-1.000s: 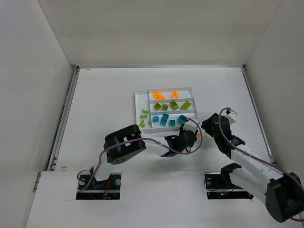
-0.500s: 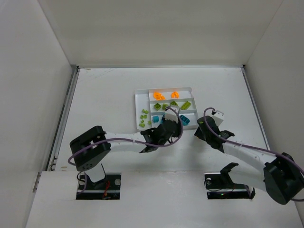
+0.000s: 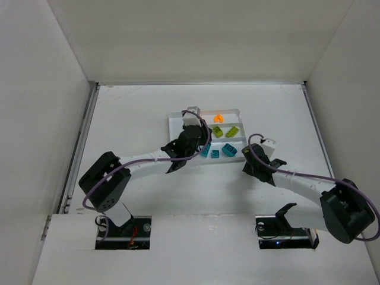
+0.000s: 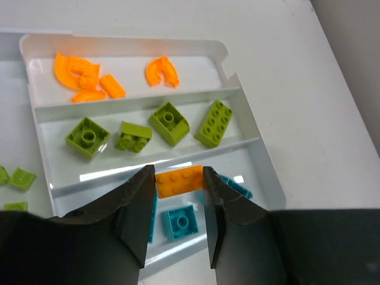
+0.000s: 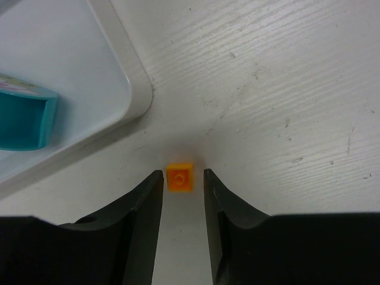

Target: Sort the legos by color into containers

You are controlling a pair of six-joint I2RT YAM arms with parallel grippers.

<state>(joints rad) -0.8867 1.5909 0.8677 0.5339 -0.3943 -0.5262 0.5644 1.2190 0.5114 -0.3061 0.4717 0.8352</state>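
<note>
My left gripper (image 4: 179, 181) is shut on an orange brick (image 4: 179, 180) and holds it above the white tray (image 4: 119, 40). Below it, the far long section holds orange pieces (image 4: 83, 74), the middle one lime green bricks (image 4: 169, 122), the near one teal bricks (image 4: 180, 221). Small green pieces (image 4: 21, 178) lie in the narrow left section. My right gripper (image 5: 181, 177) is open and low over the table, its fingertips on either side of a small orange brick (image 5: 179, 177), with a gap on each side. That brick lies just off the tray's rounded corner (image 5: 133, 83).
In the top view the tray (image 3: 172, 120) sits mid-table, with the left gripper (image 3: 189, 139) over its left half and the right gripper (image 3: 252, 166) at its near right corner. A teal brick (image 5: 24, 126) lies inside the tray close to the right gripper. White walls enclose the table.
My left arm swung from the tray's near right corner up and left over the tray, carrying the orange brick. My right gripper moved left and down to the small orange brick.
</note>
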